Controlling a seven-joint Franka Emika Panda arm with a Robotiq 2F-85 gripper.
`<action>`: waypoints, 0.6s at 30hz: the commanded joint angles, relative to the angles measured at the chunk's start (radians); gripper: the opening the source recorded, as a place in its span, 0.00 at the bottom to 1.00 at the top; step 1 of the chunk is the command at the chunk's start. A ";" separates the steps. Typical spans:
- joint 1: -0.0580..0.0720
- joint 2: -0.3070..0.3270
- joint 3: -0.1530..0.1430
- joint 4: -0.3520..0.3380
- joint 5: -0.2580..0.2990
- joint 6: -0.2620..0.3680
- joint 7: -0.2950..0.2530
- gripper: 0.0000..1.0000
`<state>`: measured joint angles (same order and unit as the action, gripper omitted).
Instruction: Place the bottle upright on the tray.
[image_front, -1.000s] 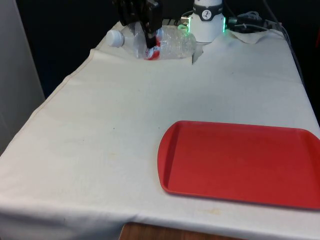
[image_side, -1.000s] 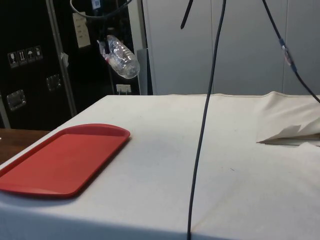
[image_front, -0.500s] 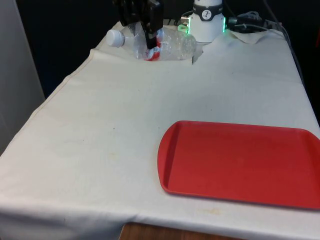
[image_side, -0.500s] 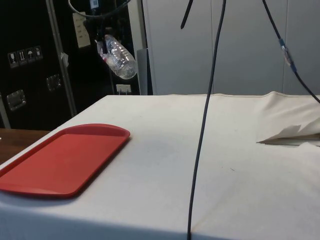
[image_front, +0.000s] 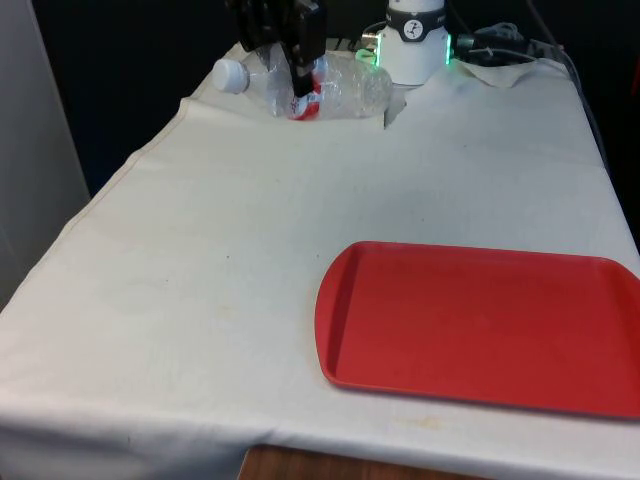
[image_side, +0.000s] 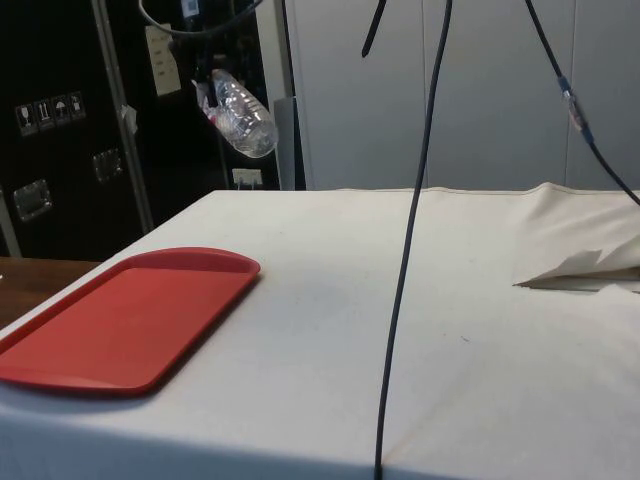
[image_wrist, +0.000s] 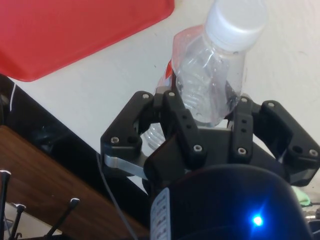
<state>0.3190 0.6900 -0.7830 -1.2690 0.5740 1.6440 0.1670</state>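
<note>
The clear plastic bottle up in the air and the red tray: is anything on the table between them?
Nothing: in the side view, only bare white cloth lies between the bottle and the tray.

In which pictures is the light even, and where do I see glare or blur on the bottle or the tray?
Front view: even, soft light; the red tray carries only a faint sheen, and the clear bottle in the gripper glints a little. Side view: the bottle catches bright highlights against the dark cabinets, and a cable hangs blurred in front. Wrist view: the white cap looks slightly washed out.
</note>
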 joint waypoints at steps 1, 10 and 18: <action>0.021 -0.035 -0.014 -0.051 -0.013 0.016 -0.013 0.35; 0.027 -0.038 -0.009 -0.069 -0.014 0.017 -0.013 0.35; 0.014 -0.018 0.000 -0.038 -0.008 0.000 -0.005 0.35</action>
<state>0.3240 0.6860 -0.7770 -1.2870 0.5690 1.6300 0.1650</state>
